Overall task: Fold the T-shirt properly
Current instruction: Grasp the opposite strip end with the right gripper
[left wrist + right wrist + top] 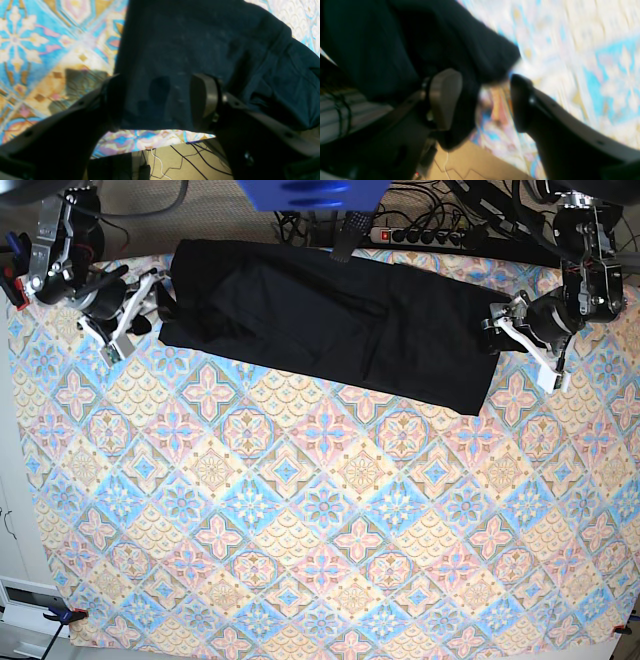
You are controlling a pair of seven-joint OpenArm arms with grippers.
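Item: patterned tablecloth (320,510), covering the table. The near and middle stretch carries nothing; the tiled print runs bare up to the garment.

Item: T-shirt (330,320), black, matte. It lies along the far edge of the table as a long flat band, running from the right arm's side across to the left arm's side, its near edge slanting slightly.
- Progress, as a judgement: the cloth looks folded lengthwise at least once, since no sleeves stick out and the outline is a narrow strip. Cross folds that would bring it to a compact rectangle appear not yet made. A few creases show near the end by the right arm.

Item: left gripper (503,327), at the end of the band on the base view's right.
- Fingers (203,96) spread wide, as the left wrist view shows.
- The T-shirt hem (155,126) lies flat beneath and between them; the tips are above the cloth, not touching it. Nothing is pinched.

Item: right gripper (150,302), at the opposite end of the band.
- Fingers (445,97) stand apart in the right wrist view, which is blurred.
- A corner of black cloth (495,67) sits just beyond the gap between them; a fold hangs beside one finger. No firm pinch shows; contact cannot be told.

Item: power strip and cables (420,230), beyond the far table edge.
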